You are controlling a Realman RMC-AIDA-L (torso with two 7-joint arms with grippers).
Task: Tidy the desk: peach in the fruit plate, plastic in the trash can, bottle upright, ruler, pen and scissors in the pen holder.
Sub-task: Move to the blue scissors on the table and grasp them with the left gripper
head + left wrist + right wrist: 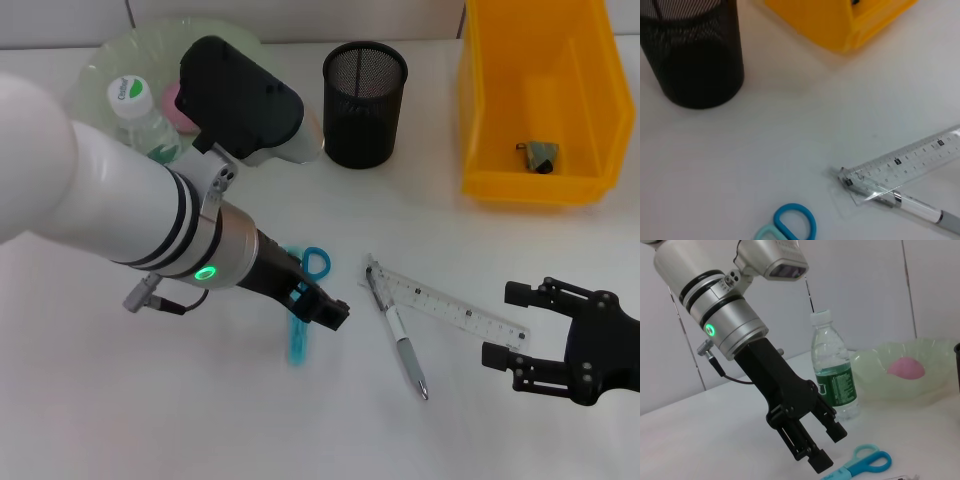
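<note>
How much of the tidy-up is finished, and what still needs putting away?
Done: the peach sits in the fruit plate, the bottle stands upright, and some rubbish lies in the yellow bin. In hand: the left hand, open, hangs just above the scissors. Left: scissors, pen and ruler lie on the desk; the pen holder looks empty. The right hand waits open.

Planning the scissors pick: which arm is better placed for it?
Left. The left pincer hangs open directly over the scissors, fingers pointing down at them. The right pincer sits open out past the far end of the ruler, with the pen between it and the scissors.
</note>
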